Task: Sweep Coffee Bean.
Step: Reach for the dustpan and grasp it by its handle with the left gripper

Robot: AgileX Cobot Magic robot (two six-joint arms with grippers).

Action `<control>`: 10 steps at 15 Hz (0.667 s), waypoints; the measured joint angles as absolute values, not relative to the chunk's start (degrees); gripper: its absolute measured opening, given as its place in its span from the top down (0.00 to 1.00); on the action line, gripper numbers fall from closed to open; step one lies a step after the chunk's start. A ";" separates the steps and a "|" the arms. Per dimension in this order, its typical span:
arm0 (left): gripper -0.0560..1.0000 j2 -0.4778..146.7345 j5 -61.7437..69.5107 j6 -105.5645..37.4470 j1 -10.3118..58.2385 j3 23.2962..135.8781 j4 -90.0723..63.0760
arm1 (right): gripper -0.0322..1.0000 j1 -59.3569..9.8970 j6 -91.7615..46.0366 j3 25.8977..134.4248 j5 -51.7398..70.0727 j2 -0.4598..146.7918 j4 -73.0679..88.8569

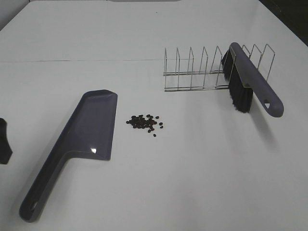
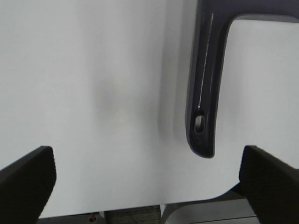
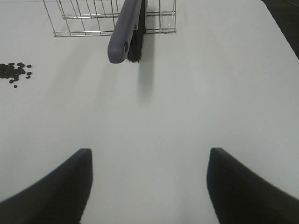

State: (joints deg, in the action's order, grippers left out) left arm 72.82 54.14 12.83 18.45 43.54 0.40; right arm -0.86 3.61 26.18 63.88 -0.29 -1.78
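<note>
We see a matt white tabletop [image 1: 207,178], a glossy grey-purple plastic dustpan [image 1: 91,126] catching a highlight, a smooth plastic brush [image 1: 253,77] with coarse black bristles [image 1: 240,96], a shiny thin-wire metal rack [image 1: 190,73], dull dark coffee beans [image 1: 144,122].

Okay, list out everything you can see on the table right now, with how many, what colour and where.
Table: one, white, under everything.
Dustpan: one, grey-purple, lying flat on the left of the high view, handle toward the near edge.
Coffee beans: roughly two dozen, dark brown-black, in a small loose pile just right of the dustpan's pan.
Wire rack: one, silver metal, standing right of centre, behind the beans.
Brush: one, grey-purple handle with black bristles, resting tilted in the right part of the rack, bristles down.
Left gripper: one, black, open, near the dustpan's handle end, holding nothing.
Right gripper: one, black, open, over bare table, facing the brush.
</note>
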 joint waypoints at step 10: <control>0.02 100.44 43.37 12.15 24.87 51.22 -1.66 | 0.39 -0.86 3.61 26.18 63.88 -0.29 -1.78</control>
